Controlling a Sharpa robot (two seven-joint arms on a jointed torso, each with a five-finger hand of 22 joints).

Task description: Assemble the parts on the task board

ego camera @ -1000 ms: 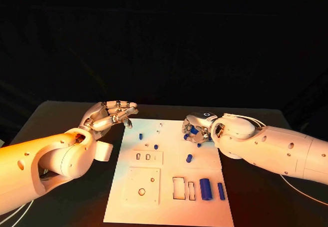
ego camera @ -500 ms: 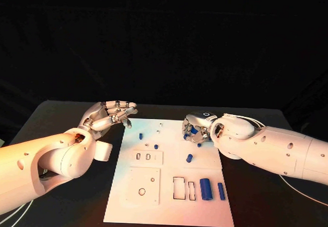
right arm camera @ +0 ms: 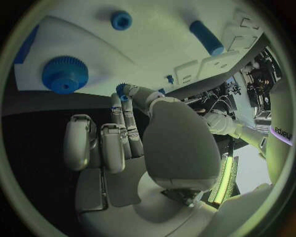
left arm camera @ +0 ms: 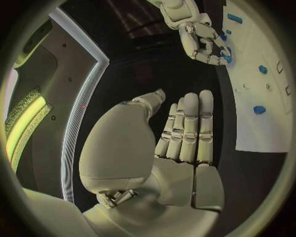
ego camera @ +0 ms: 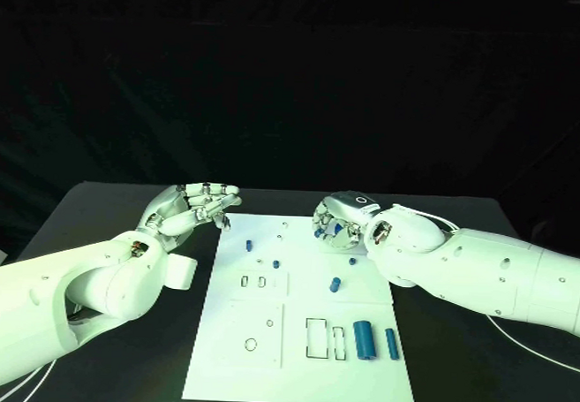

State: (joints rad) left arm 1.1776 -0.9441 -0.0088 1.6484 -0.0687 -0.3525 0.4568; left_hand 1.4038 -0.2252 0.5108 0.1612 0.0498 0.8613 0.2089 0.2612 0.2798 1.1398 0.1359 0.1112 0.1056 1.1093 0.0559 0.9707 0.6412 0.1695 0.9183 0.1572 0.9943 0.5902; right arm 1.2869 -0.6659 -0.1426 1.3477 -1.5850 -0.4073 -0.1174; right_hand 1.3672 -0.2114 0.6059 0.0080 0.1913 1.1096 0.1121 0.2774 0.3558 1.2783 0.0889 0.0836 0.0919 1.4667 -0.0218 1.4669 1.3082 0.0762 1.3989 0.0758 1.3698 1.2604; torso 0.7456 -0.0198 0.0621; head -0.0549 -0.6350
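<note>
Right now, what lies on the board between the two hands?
Head view: between the left hand and right hand, white task board with a few tiny grey pegs and two small blue ones.

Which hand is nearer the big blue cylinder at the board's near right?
Right. The right hand hovers over the board's far right part, up-board from the cylinder; the left hand sits off the board's far left corner.

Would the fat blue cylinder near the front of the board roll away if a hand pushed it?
Probably. The cylinder looks round and smooth and lies on its side on the flat board, so a sideways nudge would likely roll it. It looks solid and stiff, so it probably wouldn't bend.
</note>
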